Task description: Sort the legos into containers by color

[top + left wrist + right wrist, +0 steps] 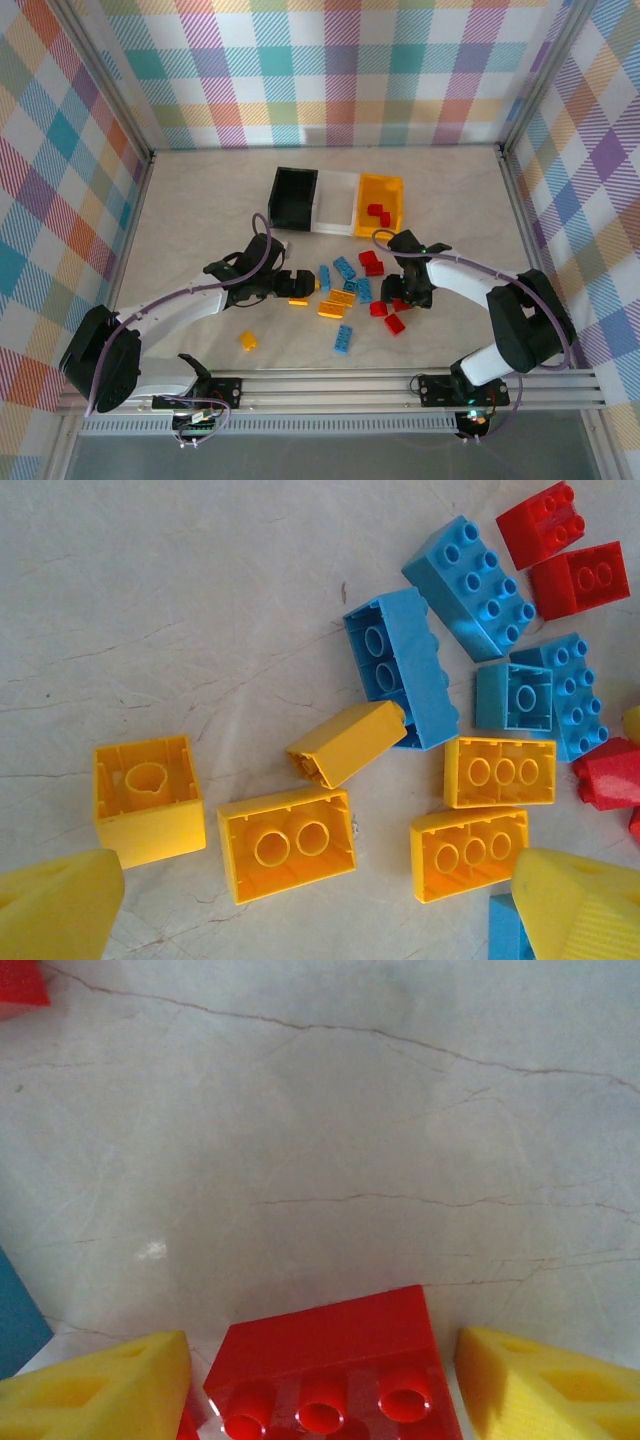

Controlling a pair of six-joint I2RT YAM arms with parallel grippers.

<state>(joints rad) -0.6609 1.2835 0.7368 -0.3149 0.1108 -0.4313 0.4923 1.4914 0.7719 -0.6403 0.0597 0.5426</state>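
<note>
Red brick (pixel 335 1360), studs toward the right wrist lens, lying on the pale veined surface (pixel 330 1110) at the right end of the loose pile.

Item 1: right claw (pixel 320 1390). Jaws part-open, astride that brick, one yellow pad (pixel 100 1385) on each side. The pads are only flanking it, not yet pinching it.

Item 2: left claw (pixel 320 910). Jaws spread fully wide, holding nothing, poised over upturned yellow bricks (pixel 287 843), with blue bricks (pixel 400 665) beyond them.

Item 3: containers, joined in a row at the far side of the surface, close to the pile: black bin (pixel 293 200), white bin (pixel 337 200) and yellow-orange bin (pixel 385 182). The last of these holds two red bricks (pixel 378 212).

Step in hand, as judged: gripping the red brick for the yellow-orange bin.

Handling notes: seat both pads flat on opposite side walls, not on a corner. Close until the brick cannot twist. Lift straight up, because other red and blue pieces lie close by. Carry it over the bin's rim, lower it inside, then release. Hold the left claw back from the pile until the right arm has passed.
</note>
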